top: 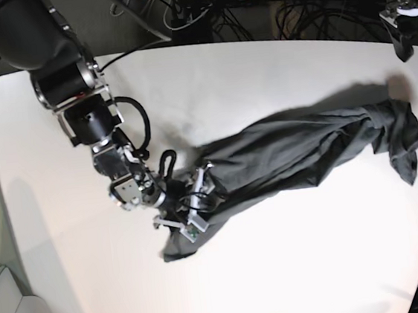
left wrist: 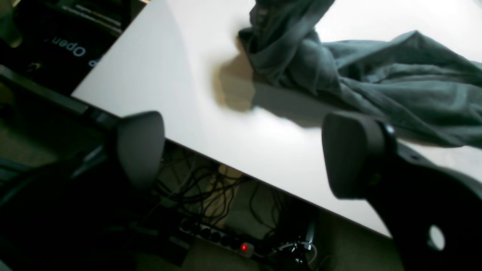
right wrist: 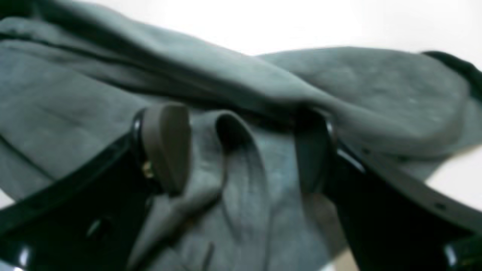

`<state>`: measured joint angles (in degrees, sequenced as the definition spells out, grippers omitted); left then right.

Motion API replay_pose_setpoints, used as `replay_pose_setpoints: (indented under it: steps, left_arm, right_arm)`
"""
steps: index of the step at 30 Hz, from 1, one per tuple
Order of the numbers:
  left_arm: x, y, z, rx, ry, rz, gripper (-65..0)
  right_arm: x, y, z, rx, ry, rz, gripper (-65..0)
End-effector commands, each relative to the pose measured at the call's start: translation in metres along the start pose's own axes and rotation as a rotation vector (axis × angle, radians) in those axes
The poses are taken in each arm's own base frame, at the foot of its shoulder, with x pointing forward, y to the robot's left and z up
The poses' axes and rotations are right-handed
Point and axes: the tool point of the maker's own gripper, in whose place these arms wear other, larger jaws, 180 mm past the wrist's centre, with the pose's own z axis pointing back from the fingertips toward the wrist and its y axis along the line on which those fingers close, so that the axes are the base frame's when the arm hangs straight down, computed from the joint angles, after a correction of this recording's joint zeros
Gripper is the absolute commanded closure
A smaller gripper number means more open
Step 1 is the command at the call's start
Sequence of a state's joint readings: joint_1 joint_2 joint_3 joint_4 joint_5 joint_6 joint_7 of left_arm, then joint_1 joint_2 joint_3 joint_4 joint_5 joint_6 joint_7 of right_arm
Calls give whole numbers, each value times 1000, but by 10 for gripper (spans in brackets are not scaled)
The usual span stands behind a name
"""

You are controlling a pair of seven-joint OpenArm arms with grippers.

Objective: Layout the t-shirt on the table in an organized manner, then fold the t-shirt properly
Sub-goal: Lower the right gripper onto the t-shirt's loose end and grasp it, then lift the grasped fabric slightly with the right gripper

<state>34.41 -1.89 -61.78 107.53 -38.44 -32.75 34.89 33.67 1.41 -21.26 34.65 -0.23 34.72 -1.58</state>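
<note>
The t-shirt [top: 305,150] lies bunched in a long, twisted band across the bench [top: 261,84], neither spread nor folded. The right hand [top: 193,201] straddles its crumpled end, jaws apart; the left hand [left wrist: 241,150], jaws spread, hangs empty near the bench's edge.

A: Right wrist feed, item one: the t-shirt [right wrist: 263,98], dark grey, soft, heavily creased. It fills most of my picture.

B: Lying flat?

A: No. I count a thick ridge running across the upper half, plus a narrow upright fold [right wrist: 241,165] in the middle.

B: Item two?

A: The right gripper [right wrist: 244,150], down on the cloth. I see its fingers [right wrist: 167,145] spread wide, one either side of that fold, neither pressing it.

B: Anything else?

A: The table [right wrist: 301,19], white, showing above the shirt and at the lower right corner. The picture is blurred.
</note>
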Motion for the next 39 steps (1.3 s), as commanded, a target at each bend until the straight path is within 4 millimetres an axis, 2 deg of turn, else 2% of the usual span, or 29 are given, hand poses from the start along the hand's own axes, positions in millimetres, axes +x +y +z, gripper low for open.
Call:
replay_pose_setpoints:
  steps: [1, 12, 19, 26, 29, 36, 39]
  left_arm:
    - [12, -1, 3, -8, -41, -13, -650]
    - [14, -2, 1, -11, -50, -11, -650]
    - [13, -2, 1, -11, -46, -8, -650]
    - [11, -1, 1, -8, -44, -5, -650]
    - [11, -1, 1, -8, -43, -4, -650]
    - [11, -1, 0, -10, -44, -3, -650]
    - [14, -3, 0, -15, -52, -1, -650]
  right_arm:
    - [35, -10, 1, -11, -87, 21, -447]
    - [61, -24, 3, -30, -119, 53, -447]
    - [68, -24, 2, -29, -129, 59, -447]
    - [64, -23, 2, -29, -124, 51, -447]
    - [53, -23, 0, -28, -99, 33, -447]
    - [48, -27, 3, -35, -90, 25, -444]
    - [35, -30, 9, -45, -74, 27, -444]
